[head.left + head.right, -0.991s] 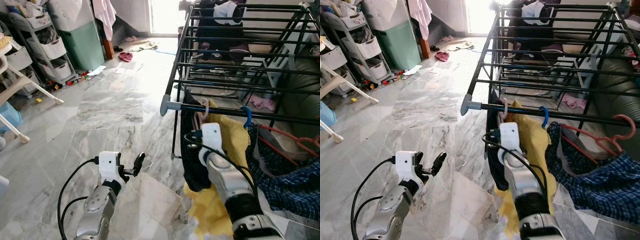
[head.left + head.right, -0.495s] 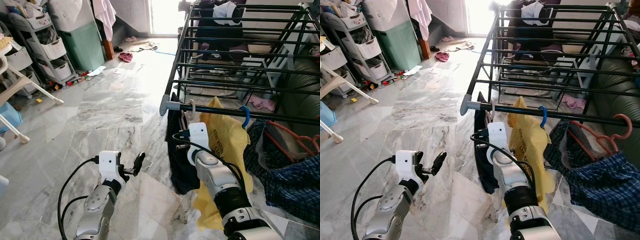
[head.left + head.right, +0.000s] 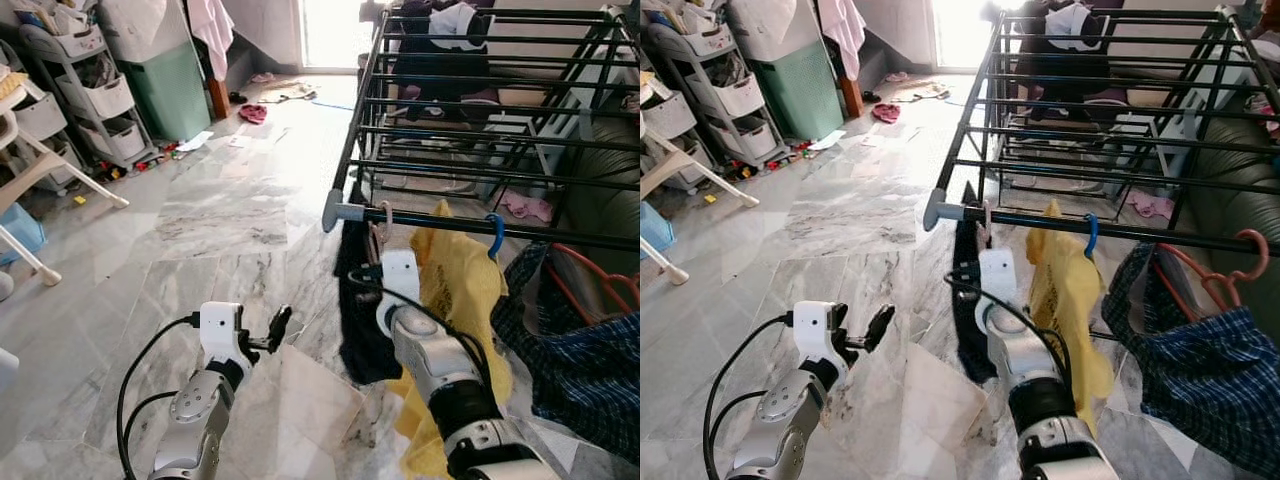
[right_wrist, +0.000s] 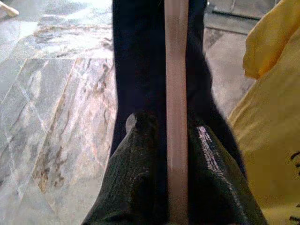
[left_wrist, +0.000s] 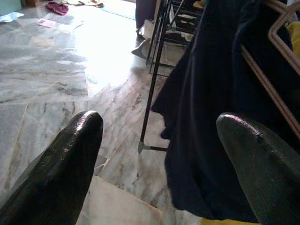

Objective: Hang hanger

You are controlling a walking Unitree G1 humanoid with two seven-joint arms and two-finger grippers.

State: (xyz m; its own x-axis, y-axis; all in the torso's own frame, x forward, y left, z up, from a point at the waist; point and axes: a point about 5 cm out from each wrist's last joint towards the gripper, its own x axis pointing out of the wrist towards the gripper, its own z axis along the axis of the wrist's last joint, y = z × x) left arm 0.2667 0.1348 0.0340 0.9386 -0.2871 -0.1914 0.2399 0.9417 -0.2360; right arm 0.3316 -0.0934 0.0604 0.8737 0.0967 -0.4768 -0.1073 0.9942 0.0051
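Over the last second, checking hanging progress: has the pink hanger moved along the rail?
Yes. The pink hanger, held in the right claw, has shifted toward the rail's grey end cap, away from the blue hook.

A yellow cloth (image 3: 462, 290) and a blue checked shirt (image 3: 590, 365) are hanging near each other; a green plastic bin (image 3: 165, 90) is standing far behind.

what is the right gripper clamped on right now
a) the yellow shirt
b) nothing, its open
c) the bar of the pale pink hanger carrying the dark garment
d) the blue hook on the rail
c: in the right wrist view the right gripper is shut on the pale pink hanger, with the dark garment behind it and the yellow shirt off to one side.
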